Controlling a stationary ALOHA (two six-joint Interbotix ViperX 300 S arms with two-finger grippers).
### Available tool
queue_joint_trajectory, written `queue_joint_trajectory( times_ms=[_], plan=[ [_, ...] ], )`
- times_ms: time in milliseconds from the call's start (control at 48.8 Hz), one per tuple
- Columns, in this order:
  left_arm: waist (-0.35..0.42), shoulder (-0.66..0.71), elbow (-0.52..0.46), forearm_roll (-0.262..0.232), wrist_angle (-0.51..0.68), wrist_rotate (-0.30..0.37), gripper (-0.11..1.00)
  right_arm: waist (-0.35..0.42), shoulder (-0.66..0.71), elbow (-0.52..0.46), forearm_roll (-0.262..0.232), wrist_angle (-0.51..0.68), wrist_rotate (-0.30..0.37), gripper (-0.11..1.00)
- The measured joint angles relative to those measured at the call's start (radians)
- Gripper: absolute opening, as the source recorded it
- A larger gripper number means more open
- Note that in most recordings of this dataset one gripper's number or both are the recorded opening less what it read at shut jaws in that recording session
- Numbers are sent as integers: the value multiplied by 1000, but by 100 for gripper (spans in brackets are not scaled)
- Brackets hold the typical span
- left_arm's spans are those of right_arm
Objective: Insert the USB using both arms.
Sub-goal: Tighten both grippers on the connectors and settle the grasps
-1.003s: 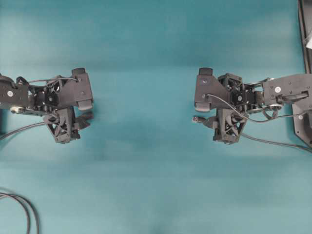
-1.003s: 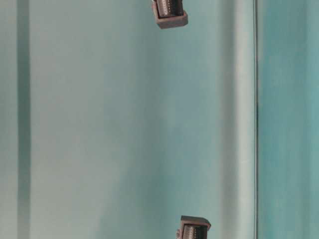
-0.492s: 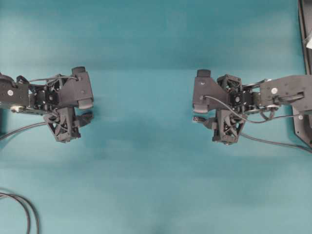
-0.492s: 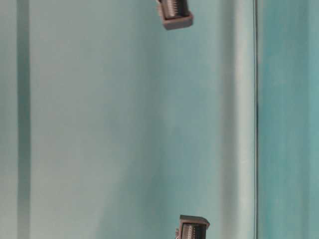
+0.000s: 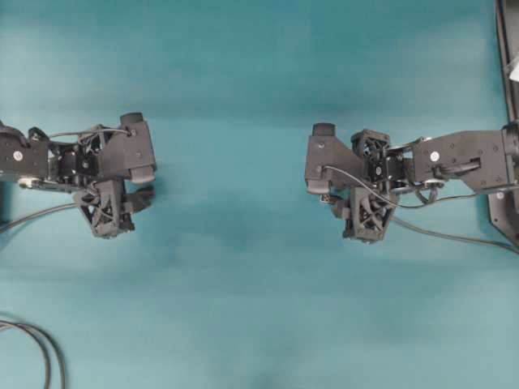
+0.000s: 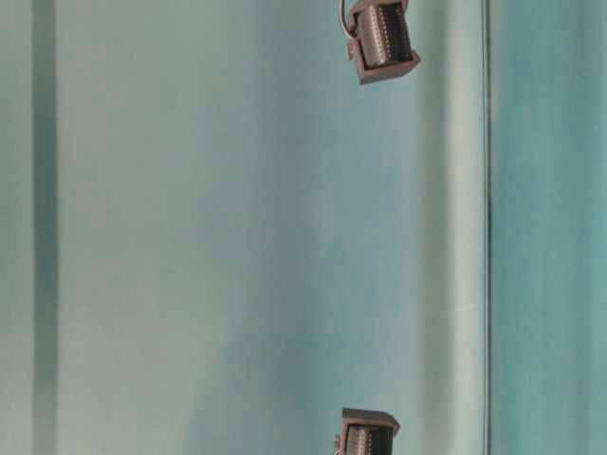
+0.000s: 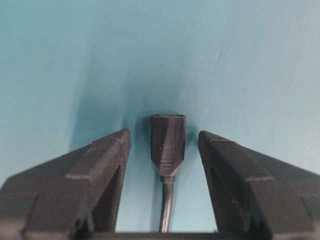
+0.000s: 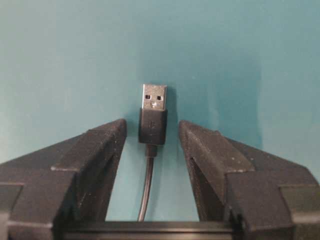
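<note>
The USB [image 8: 153, 117], a silver tip on a short dark body, sticks out between my right gripper's [image 8: 152, 121] fingers and lies on the teal surface. Overhead, the USB [image 5: 324, 197] points left from the right gripper [image 5: 336, 204]. The dark socket end [image 7: 168, 142] of the other cable sits between my left gripper's [image 7: 164, 132] fingers, also on the surface. In the overhead view the socket [image 5: 144, 195] points right from the left gripper [image 5: 134, 203]. A wide stretch of table separates plug and socket. Both wrist views show slim gaps beside each connector at the fingertips.
A loose cable loop [image 5: 32, 348] lies at the bottom left. A dark frame [image 5: 507, 49] runs along the right edge. Cables trail back from both arms. The table-level view shows only two boxy arm parts, one at the top [image 6: 381, 43] and one at the bottom [image 6: 368, 434].
My right arm has moved leftward to the USB. The left gripper's fingers have drawn in around the socket end; that arm has barely moved.
</note>
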Motion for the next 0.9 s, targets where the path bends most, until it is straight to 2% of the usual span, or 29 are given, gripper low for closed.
queue_joint_trajectory(
  times_ms=[287,512,717,901],
  plan=[
    [-6,3,-3,0,0,-2,53,3,17,-8,0,0,2,53],
    [-9,3,-3,0,0,-2,53,2,18,-11,0,3,2,35],
    [-12,5,-3,0,-2,0,53,5,18,-18,-3,29,-2,27],
    [-17,5,-2,0,-5,-2,53,12,20,-20,-3,41,-2,27]
  ],
)
